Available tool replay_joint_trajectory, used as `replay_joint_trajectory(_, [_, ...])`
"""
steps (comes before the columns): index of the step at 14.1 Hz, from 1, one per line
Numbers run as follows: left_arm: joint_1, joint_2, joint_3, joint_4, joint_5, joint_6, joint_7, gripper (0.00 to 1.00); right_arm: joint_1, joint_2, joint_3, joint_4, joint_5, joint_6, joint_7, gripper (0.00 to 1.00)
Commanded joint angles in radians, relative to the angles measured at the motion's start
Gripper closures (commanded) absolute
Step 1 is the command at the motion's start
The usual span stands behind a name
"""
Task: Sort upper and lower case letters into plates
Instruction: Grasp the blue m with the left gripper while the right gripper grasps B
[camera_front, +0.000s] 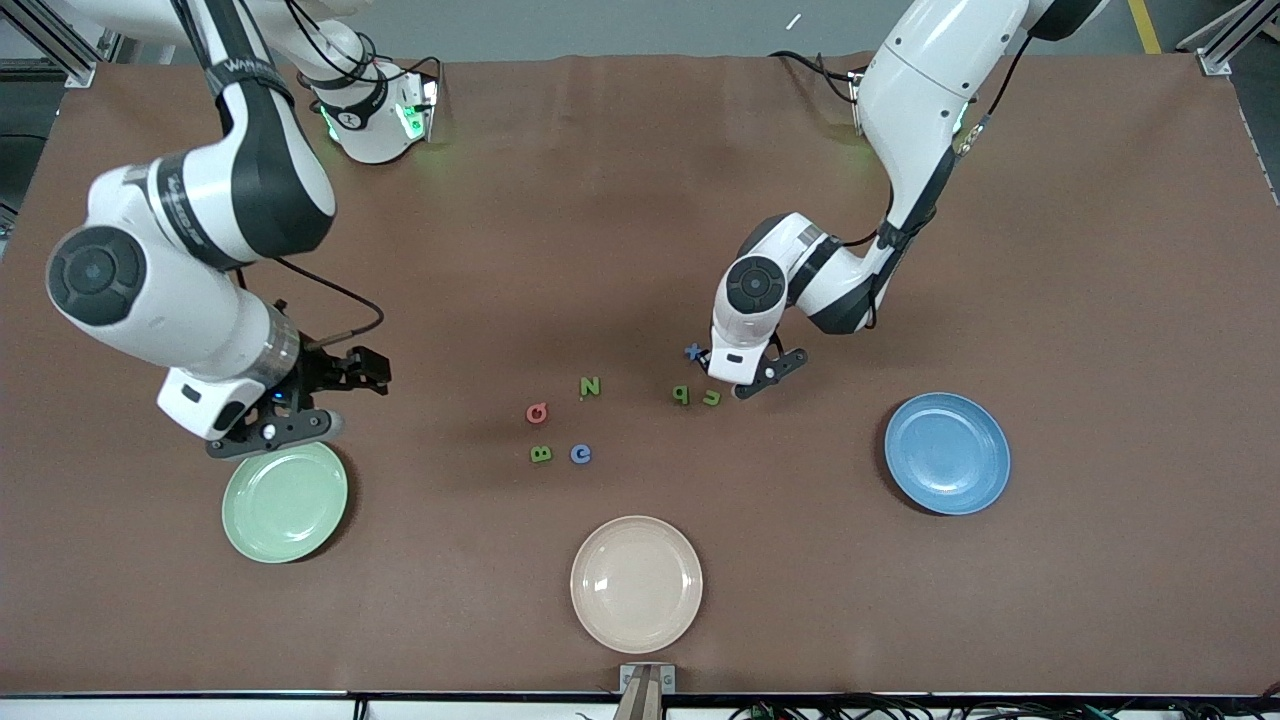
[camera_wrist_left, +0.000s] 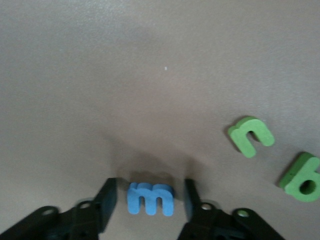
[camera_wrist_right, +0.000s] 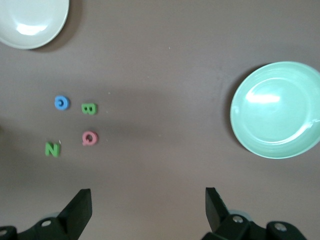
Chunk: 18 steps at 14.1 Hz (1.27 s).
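Note:
My left gripper (camera_front: 706, 359) is low over the table with its fingers open on either side of a blue letter m (camera_wrist_left: 150, 198), with a gap on each side (camera_wrist_left: 151, 194). Another blue letter peeks out beside the hand in the front view (camera_front: 692, 351). My right gripper (camera_front: 370, 370) is open and empty (camera_wrist_right: 147, 205), in the air beside the pale green plate (camera_front: 285, 502), which also shows in the right wrist view (camera_wrist_right: 278, 110). The blue plate (camera_front: 946, 453) lies toward the left arm's end. Both plates hold nothing.
Two green letters (camera_front: 680, 394) (camera_front: 711, 397) lie beside the left gripper. A green N (camera_front: 590, 386), red Q (camera_front: 537, 412), green B (camera_front: 540, 454) and a blue letter (camera_front: 581, 454) lie mid-table. A cream-beige plate (camera_front: 636, 583) lies near the front edge.

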Motion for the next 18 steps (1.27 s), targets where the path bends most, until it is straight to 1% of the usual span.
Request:
replay_joint_trajectory(1, [0.002, -0.017, 0.0, -0.039, 0.006, 0.01, -0.055, 0.47, 0.043, 0.054, -0.006, 0.002, 0.023, 0.114, 0.082, 0.0])
replay_joint_trajectory(2, [0.0, -0.017, 0.0, -0.038, 0.004, 0.01, -0.06, 0.57, 0.072, 0.091, -0.007, 0.002, 0.014, 0.151, 0.087, 0.0])
replay_joint_trajectory(3, [0.003, -0.021, -0.002, -0.036, 0.003, 0.01, -0.062, 0.86, 0.089, 0.132, -0.007, 0.004, 0.014, 0.167, 0.089, 0.0])
replay_joint_trajectory(4, [0.005, -0.025, -0.002, -0.035, 0.001, 0.007, -0.062, 0.98, 0.096, 0.158, -0.006, 0.005, 0.026, 0.179, 0.089, 0.0])
replay_joint_trajectory(5, [0.011, -0.035, 0.001, -0.018, 0.001, -0.004, -0.057, 1.0, 0.105, 0.183, -0.006, 0.002, 0.026, 0.209, 0.089, 0.0])
replay_joint_trajectory(6, [0.043, -0.055, 0.0, -0.012, 0.003, -0.008, -0.051, 1.0, 0.119, 0.209, -0.007, -0.003, 0.017, 0.252, 0.09, 0.0])
replay_joint_trajectory(8, [0.063, -0.098, 0.003, 0.008, 0.006, -0.052, -0.031, 1.0, 0.126, 0.273, -0.007, -0.004, 0.012, 0.344, 0.133, 0.0])
replay_joint_trajectory(9, [0.089, -0.116, 0.003, 0.021, 0.015, -0.097, 0.022, 1.0, 0.14, 0.302, -0.007, -0.004, 0.011, 0.395, 0.161, 0.0])
replay_joint_trajectory(10, [0.119, -0.144, 0.003, 0.022, 0.015, -0.131, 0.118, 1.0, 0.157, 0.327, -0.009, -0.004, 0.008, 0.432, 0.185, 0.0])
replay_joint_trajectory(12, [0.185, -0.181, 0.004, 0.021, 0.015, -0.171, 0.303, 1.0, 0.186, 0.371, -0.012, -0.003, -0.029, 0.473, 0.251, 0.0])
replay_joint_trajectory(15, [0.349, -0.167, 0.007, 0.042, 0.018, -0.186, 0.562, 1.0, 0.22, 0.424, -0.012, 0.0, -0.142, 0.513, 0.381, 0.0])
replay_joint_trajectory(17, [0.455, -0.118, 0.009, 0.091, 0.02, -0.185, 0.727, 1.0, 0.237, 0.45, -0.012, 0.005, -0.156, 0.524, 0.441, 0.0])
replay_joint_trajectory(18, [0.491, -0.095, 0.009, 0.116, 0.02, -0.18, 0.786, 1.0, 0.24, 0.451, -0.01, 0.005, -0.156, 0.524, 0.448, 0.0])
